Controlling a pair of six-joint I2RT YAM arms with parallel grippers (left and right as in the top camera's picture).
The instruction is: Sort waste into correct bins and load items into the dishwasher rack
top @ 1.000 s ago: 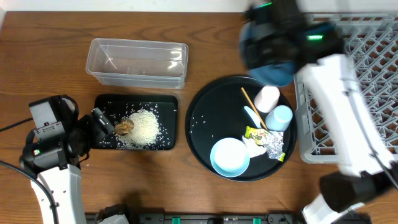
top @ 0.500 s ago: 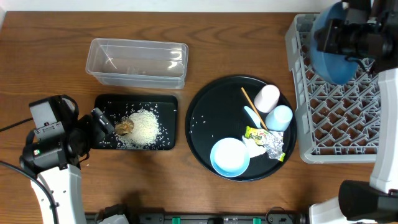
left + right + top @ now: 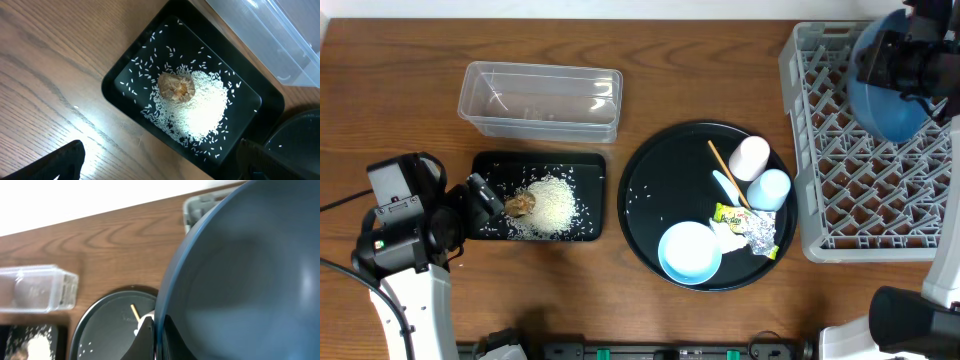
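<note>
Carried rightward since earlier, the dark-blue plate [image 3: 882, 100] now hangs over the dishwasher rack [image 3: 840, 200], right hand [image 3: 912, 58] clenched on its rim. We judge loading underway; next, lower it upright; left hand [image 3: 485, 197] stands released.

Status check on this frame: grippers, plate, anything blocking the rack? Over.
Left gripper open, over black tray of rice. Right gripper shut on dark-blue plate, above dishwasher rack. Nothing visible in rack below it.
</note>
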